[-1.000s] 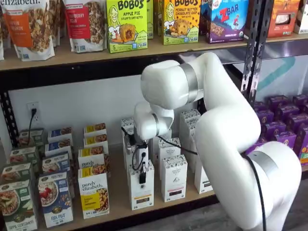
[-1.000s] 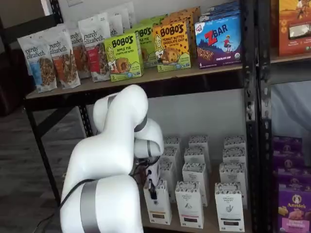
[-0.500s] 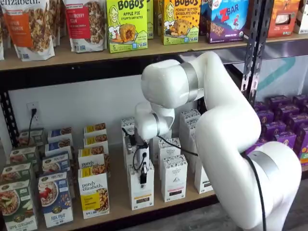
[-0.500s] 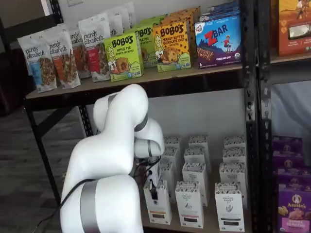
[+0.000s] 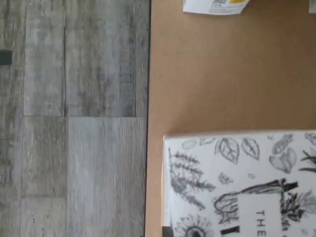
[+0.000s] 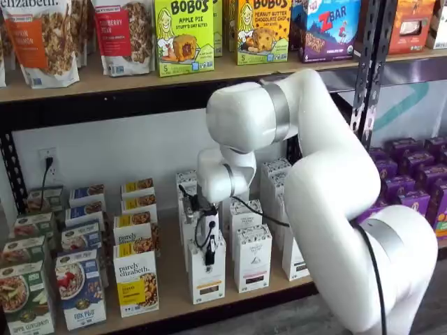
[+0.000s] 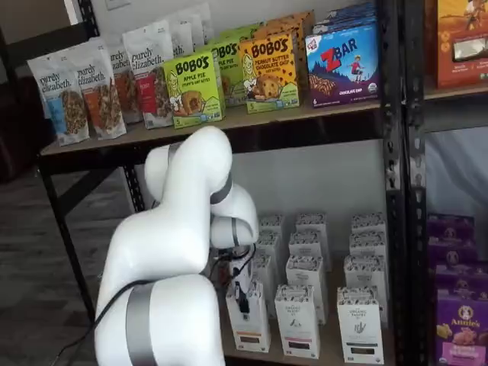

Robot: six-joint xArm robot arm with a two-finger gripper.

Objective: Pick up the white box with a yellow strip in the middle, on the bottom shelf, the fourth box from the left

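The white box (image 6: pixel 207 276) stands at the front of the bottom shelf (image 6: pixel 171 273), a tall narrow carton with a dark-speckled top and a label strip low on its front. My gripper (image 6: pixel 209 250) comes down over its top, and a black finger lies against its front face. The jaws are shut on the white box. In both shelf views the box (image 7: pixel 252 326) is upright under the gripper (image 7: pixel 242 299). The wrist view shows the box's leaf-drawn top (image 5: pixel 237 182) close up, above the tan shelf board (image 5: pixel 212 74).
Similar white cartons (image 6: pixel 252 257) stand to the right and behind. A purely elizabeth box (image 6: pixel 135 280) stands just to the left, with more cereal boxes (image 6: pixel 80 286) beyond. Purple boxes (image 6: pixel 412 181) fill the neighbouring rack. The upper shelf (image 6: pixel 174 73) overhangs the arm. Grey floor (image 5: pixel 74 123) lies before the shelf.
The fingers have closed on the white box. The arm's upper joints have risen a little, but the box sits in the same place in the shelf views.
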